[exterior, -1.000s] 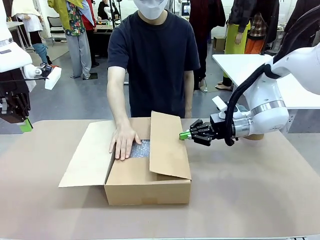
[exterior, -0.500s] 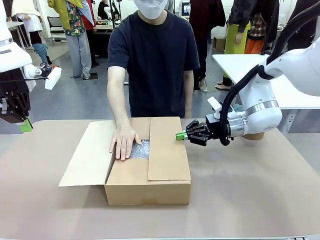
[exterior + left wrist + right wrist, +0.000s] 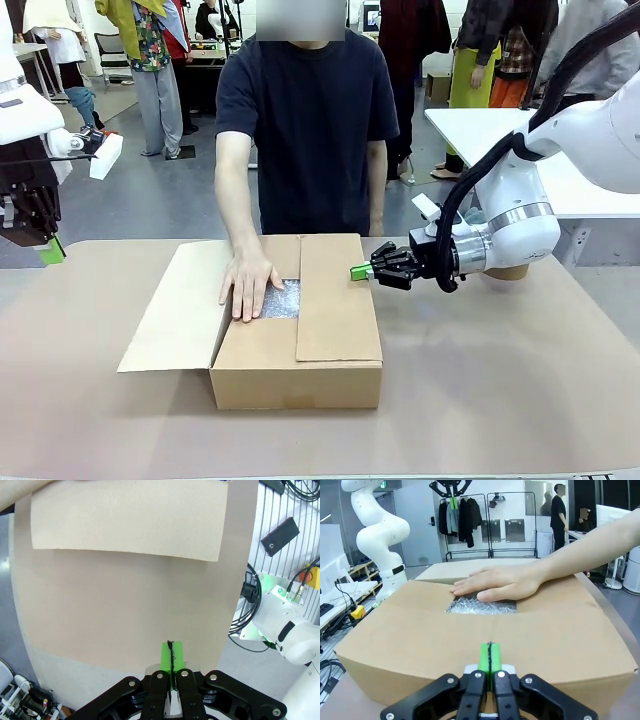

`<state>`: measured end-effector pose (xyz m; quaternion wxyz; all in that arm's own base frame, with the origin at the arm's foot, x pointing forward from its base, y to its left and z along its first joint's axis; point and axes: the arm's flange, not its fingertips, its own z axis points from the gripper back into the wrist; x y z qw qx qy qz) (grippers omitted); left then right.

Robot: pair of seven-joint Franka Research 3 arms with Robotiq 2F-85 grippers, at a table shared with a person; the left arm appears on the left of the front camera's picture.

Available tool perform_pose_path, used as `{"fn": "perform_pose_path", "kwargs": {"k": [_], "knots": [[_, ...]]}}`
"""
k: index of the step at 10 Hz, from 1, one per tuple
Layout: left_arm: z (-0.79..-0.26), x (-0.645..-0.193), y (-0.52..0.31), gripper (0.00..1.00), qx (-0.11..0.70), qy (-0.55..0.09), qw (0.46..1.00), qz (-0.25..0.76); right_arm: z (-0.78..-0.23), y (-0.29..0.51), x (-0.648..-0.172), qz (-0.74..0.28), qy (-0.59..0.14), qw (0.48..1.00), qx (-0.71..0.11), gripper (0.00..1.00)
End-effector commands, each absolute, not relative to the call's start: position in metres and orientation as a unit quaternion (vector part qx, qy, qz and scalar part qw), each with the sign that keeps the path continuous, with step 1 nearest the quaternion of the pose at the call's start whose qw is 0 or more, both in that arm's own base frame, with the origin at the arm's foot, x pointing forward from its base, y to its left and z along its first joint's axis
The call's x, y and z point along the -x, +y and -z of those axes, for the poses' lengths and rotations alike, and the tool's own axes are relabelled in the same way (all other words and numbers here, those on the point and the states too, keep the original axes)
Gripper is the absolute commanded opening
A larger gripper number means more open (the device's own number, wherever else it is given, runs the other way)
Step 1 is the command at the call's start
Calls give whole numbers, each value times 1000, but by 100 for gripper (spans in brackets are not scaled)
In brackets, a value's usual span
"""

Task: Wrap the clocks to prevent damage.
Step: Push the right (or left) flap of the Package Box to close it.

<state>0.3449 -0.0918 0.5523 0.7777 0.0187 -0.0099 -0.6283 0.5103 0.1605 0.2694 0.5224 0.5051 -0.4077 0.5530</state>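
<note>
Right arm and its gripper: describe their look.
The right arm is white, with rounded links and a silver band near the wrist. A black cable loops along it. The right gripper is black, with bright green pads on slim fingers.

The box (image 3: pixel 295 375) is plain brown cardboard with no print. In its opening, the bubble wrap (image 3: pixel 283 298) is silvery-clear with a fine pattern of dots. The tabletop (image 3: pixel 500 390) is a flat greyish beige. The person's T-shirt (image 3: pixel 310 120) is dark navy, near black, and unpatterned. The left arm (image 3: pixel 25 112) is white. The right arm (image 3: pixel 525 190) is white with a shiny silver band. The right jaws are black with bright green pads (image 3: pixel 357 272). The left jaws are black with green pads (image 3: pixel 52 250) too.
</note>
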Motion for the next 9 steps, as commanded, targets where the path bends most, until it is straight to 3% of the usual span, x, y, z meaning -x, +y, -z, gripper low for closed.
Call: {"fn": "perform_pose_path", "kwargs": {"k": [1, 2, 9], "knots": [[-552, -345, -92, 1, -15, -12, 779, 627, -232, 159, -516, -580, -376, 557, -459, 1], [-552, -345, -92, 1, -15, -12, 779, 627, -269, 160, -510, -553, -408, 522, -505, 1], [-552, -345, -92, 1, -15, -12, 779, 627, -269, 160, -510, -553, -408, 522, -505, 1]]}}
